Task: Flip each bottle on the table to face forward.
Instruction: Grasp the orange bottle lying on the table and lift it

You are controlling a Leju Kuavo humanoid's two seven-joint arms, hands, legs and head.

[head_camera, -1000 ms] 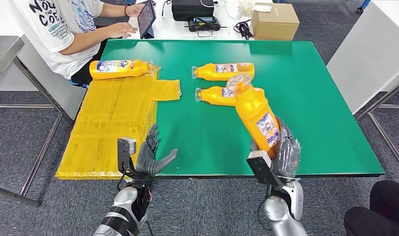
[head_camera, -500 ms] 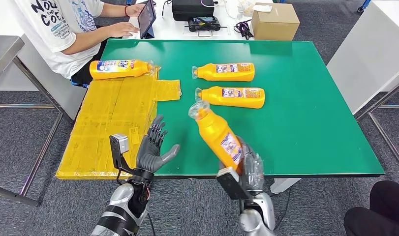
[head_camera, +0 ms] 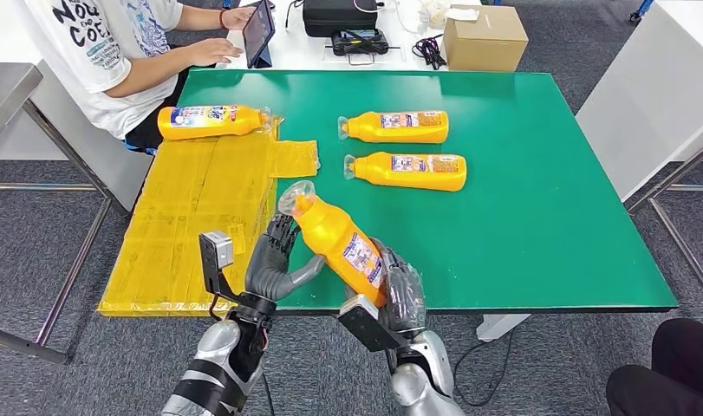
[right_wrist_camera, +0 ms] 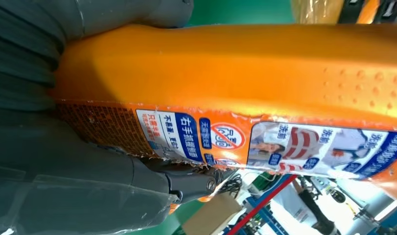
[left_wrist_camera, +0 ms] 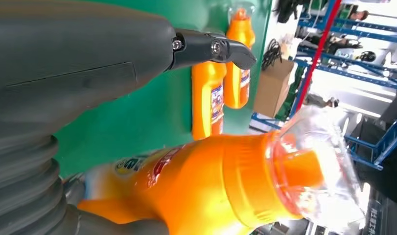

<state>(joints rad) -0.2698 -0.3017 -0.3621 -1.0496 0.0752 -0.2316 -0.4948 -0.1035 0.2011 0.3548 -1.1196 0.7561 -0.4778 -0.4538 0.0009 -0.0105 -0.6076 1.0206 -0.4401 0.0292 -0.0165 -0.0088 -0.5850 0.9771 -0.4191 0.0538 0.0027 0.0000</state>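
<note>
While the right robot hand (head_camera: 398, 290) grips a tilted bottle (head_camera: 335, 237), green table (head_camera: 538, 173) lies beyond.

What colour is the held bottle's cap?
Clear plastic over an orange spout; the cap shows best in the left wrist view.

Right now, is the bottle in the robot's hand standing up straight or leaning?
Leaning. The bottle tilts, cap up toward the left hand, base in the right hand.
</note>
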